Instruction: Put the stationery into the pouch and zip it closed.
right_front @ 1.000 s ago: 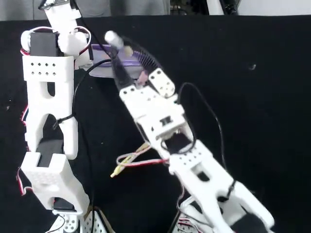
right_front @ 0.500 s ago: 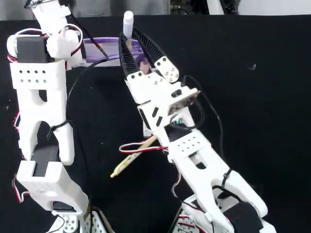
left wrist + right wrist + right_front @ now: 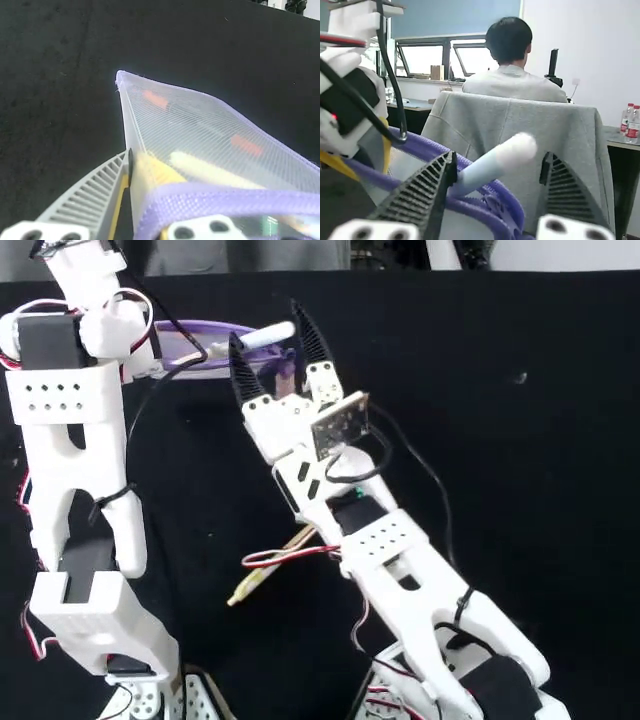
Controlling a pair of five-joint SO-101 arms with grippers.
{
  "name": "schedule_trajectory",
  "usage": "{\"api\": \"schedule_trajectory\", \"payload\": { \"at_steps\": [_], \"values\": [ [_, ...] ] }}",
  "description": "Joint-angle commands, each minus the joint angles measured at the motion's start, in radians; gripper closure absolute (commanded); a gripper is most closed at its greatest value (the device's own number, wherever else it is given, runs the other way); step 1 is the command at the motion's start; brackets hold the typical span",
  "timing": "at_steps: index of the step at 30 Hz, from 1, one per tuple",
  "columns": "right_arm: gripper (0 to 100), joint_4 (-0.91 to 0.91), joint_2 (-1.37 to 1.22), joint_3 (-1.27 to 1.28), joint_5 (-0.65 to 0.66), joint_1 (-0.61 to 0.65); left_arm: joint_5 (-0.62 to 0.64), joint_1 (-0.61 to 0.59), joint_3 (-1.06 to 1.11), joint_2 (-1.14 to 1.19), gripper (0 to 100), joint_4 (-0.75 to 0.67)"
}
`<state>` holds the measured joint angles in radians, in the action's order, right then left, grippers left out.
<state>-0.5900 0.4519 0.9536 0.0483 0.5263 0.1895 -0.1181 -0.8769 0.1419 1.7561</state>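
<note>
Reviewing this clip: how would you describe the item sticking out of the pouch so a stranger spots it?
On the black table, look to the far edge for the see-through pouch with purple trim. From its mouth pokes a white stick, lying between the open jaws of the right gripper. It is the one white, round-ended piece; the yellow pen lies apart on the table.

The table (image 3: pixel 520 490) is looked down on from a fixed high spot. The pouch (image 3: pixel 200 130) is seen point-blank from the left wrist and shared by all three views; the right wrist cam is aimed level.
</note>
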Motion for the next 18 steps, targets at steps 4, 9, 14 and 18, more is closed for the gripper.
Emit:
{"api": "schedule_trajectory", "payload": {
  "at_steps": [4,9,14,18],
  "values": [
    [74.0,0.204,0.186,-0.059,0.127,0.014,0.029,-0.01,-0.001,-0.054,97,-0.034],
    [74.0,0.442,0.414,-0.105,0.13,0.044,0.037,-0.008,0.113,-0.054,97,-0.107],
    [74.0,0.641,0.651,-0.139,0.13,0.063,0.066,-0.081,0.113,-0.066,97,-0.143],
    [74.0,0.818,0.748,-0.177,0.13,0.063,0.064,-0.173,-0.016,-0.064,97,-0.086]
  ]
}}
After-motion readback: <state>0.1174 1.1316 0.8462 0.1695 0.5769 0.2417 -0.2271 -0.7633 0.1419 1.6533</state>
